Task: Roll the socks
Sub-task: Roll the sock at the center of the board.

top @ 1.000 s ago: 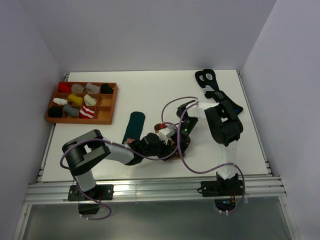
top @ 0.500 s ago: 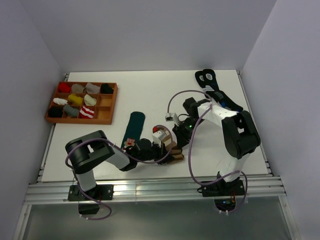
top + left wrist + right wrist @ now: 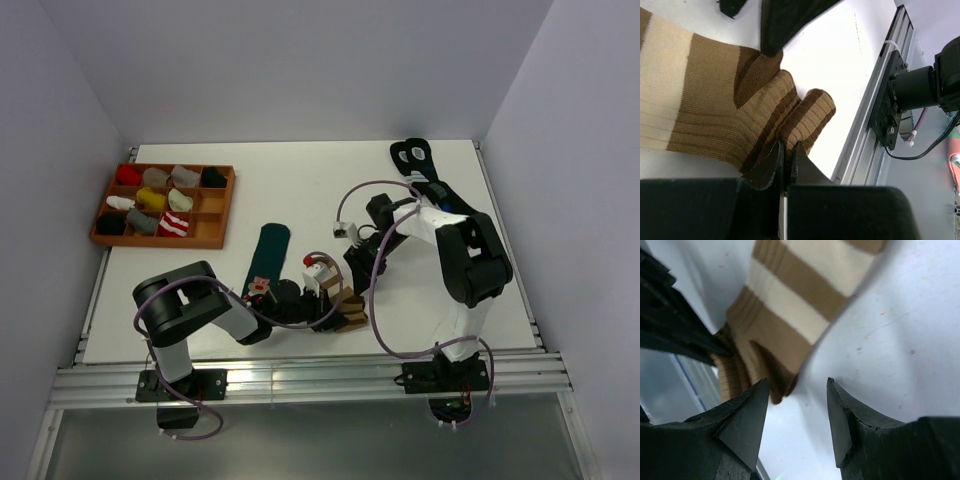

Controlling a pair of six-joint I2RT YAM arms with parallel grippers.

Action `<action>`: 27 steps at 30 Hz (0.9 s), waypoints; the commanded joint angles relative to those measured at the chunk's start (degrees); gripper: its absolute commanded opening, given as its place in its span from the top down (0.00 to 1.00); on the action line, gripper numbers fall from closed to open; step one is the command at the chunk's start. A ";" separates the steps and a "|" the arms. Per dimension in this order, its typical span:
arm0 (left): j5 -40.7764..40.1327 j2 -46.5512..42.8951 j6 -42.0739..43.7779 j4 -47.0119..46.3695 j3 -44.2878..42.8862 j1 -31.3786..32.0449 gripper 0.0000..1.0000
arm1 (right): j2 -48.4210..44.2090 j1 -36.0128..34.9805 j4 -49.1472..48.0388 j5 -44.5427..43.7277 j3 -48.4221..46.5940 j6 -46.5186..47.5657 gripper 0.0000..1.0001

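Note:
The brown sock with cream stripes (image 3: 715,100) lies on the white table, its end folded over into a loose roll (image 3: 349,310). My left gripper (image 3: 786,147) is shut on the edge of that folded end; from above it sits low at the sock (image 3: 330,303). My right gripper (image 3: 797,390) stands open just above the table beside the sock's (image 3: 790,305) folded tip, with nothing between its fingers; from above it hangs behind the sock (image 3: 358,266). The dark green sock (image 3: 267,255) lies flat to the left, with a small figure near its lower end.
A wooden tray (image 3: 218,208) with several rolled socks sits at the far left. Two black socks with blue-and-white marks (image 3: 413,158) lie at the far right. The metal rail (image 3: 875,100) of the near table edge runs close beside the brown sock.
My right gripper has opened and drawn back up and away from the brown sock. My left gripper stays shut on the sock and has shifted slightly toward the near table edge.

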State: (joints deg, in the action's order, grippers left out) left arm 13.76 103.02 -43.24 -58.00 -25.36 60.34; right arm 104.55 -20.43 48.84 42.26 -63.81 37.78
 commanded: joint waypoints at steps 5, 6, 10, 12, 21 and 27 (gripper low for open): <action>2.85 2.45 -0.17 2.37 0.05 0.31 1.00 | 4.07 -0.40 -6.21 -2.62 -7.37 -6.39 0.41; 3.03 2.62 -0.35 1.67 0.31 0.31 1.00 | 5.47 -0.40 -6.47 -2.62 -8.25 -6.75 0.41; 3.64 2.80 -0.35 1.57 0.23 0.31 1.00 | 8.47 -0.93 -7.09 -2.62 -12.03 -7.72 0.41; 3.73 2.53 -0.26 1.75 0.14 0.31 1.00 | 10.05 -1.89 -7.09 -3.85 -13.09 -8.25 0.41; 4.61 2.89 0.00 2.71 -0.82 0.31 1.00 | 12.78 -7.17 -7.18 -10.52 -17.66 -12.20 0.39; 4.52 1.75 0.62 4.29 -0.92 0.31 1.00 | 14.63 -10.77 -7.44 -14.57 -18.63 -13.61 0.39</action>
State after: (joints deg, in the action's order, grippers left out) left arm 16.91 104.12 -44.03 -58.33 -26.06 60.34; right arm 116.60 -29.58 42.59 32.56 -81.71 25.32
